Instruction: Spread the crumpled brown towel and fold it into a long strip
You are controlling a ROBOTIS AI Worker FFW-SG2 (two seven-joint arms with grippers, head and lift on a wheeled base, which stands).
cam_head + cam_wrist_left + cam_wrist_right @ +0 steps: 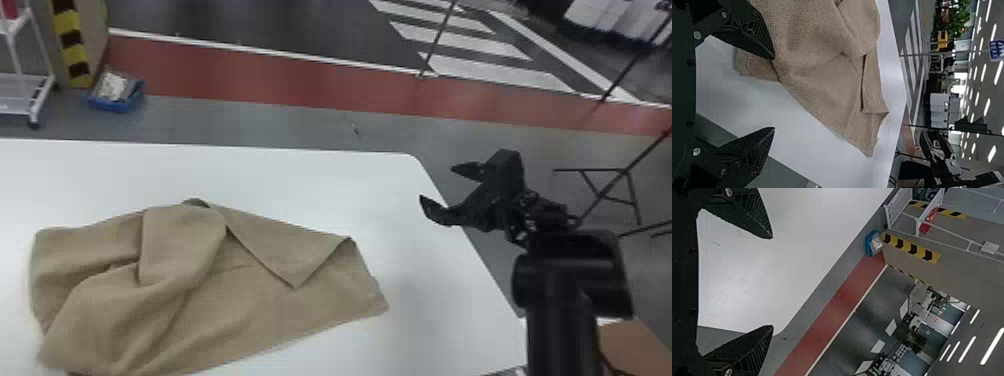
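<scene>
Across the floor (225, 120) we see a red band (250, 70) running beyond the white table (300, 175). Past the table's far edge, at left, stands a white cart (15, 95).

Our brown towel (240, 310) lies on the left and middle of the table, crumpled and partly spread. We see thick, raised folds on its left half and flatter cloth toward the right, ending in a blunt corner. At the far edge, 1 pointed flap (290, 245) is turned over onto the cloth.

Our right arm (562, 300) rises from the bottom edge at right. A blue bin (120, 104) sits on the floor near the cart.

Our right gripper (436, 183) is above the table's right edge, well apart from the towel, its 2 fingers wide apart with nothing between them. Our left gripper (774, 94) is at the towel, its 2 fingers also apart; 1 fingertip overlaps the cloth in the left wrist view, but we cannot tell whether they touch.
</scene>
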